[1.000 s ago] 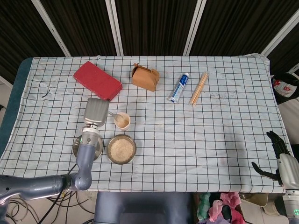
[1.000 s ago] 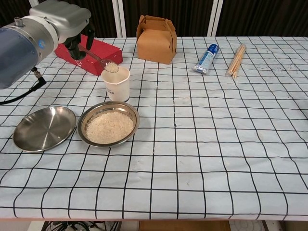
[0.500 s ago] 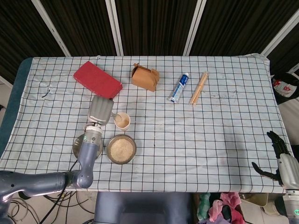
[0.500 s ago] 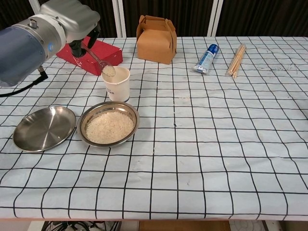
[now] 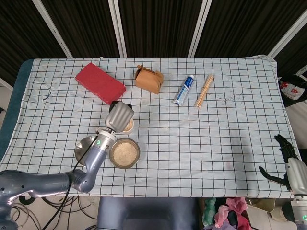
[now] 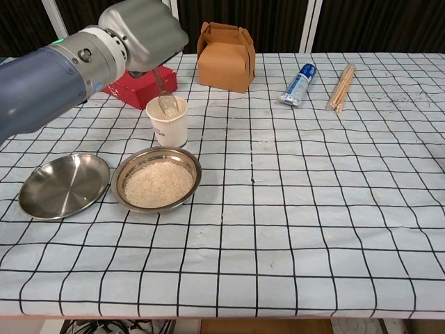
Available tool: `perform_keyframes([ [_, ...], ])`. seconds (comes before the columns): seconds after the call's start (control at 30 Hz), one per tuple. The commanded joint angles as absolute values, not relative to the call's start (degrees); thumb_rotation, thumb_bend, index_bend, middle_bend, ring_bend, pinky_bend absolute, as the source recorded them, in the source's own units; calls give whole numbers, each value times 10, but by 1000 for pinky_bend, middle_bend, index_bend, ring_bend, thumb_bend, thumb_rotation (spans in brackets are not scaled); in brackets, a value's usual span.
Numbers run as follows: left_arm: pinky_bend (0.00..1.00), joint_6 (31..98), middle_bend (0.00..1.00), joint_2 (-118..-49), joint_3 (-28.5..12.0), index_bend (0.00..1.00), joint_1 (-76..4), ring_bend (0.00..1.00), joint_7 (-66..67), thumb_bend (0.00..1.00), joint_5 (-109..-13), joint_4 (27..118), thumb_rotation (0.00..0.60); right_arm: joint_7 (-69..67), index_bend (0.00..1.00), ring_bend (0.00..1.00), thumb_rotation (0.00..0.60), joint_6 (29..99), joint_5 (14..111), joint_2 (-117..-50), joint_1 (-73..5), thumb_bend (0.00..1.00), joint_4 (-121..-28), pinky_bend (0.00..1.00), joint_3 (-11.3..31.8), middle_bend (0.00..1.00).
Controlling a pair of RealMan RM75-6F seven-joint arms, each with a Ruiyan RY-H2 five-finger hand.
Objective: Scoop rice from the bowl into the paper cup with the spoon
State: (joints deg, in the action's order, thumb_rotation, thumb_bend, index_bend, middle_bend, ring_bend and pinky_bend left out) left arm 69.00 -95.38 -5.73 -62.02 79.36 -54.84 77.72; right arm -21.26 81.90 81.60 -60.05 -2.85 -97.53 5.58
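We've got the left hand [image 6: 142,31] clamped on the spoon [image 6: 165,97], tipped steeply in the paper cup [image 6: 167,122]: the grip holds it up, while the right hand [image 5: 288,160] idles, fingers apart.

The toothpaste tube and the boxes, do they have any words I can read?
Toothpaste tube: it has print, but too small and blurred to read.
Paper cup: a faint mark, not readable.
Red box: no text visible.
Brown carton: no text visible.

Bright, even light; sharp pics.
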Motion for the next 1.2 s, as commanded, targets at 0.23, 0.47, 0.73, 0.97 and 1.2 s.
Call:
perform_keyframes([
  [0.23,1000,644,1000,-928,11,815,-649,1000,809,496,-684,743,600,-214,0,0,600,817,816,-600,-29,198,-976,183,56,0],
  [0.47,1000,638,1000,-924,3,816,-647,1000,816,496,-702,750,600,-215,0,0,600,818,816,-600,-29,198,-976,183,56,0],
  [0.73,1000,654,1000,-914,-18,815,-629,1000,820,495,-691,775,600,-215,0,0,600,818,817,-600,-28,198,-976,183,56,0],
  [0.97,1000,728,1000,-915,-92,815,-563,1000,738,495,-592,858,600,-216,0,0,600,820,817,-600,-28,198,-976,183,56,0],
  [1.2,1000,755,1000,-872,-102,812,-511,1000,649,494,-575,935,600,-214,0,0,600,818,819,-600,-28,198,-976,183,55,0],
])
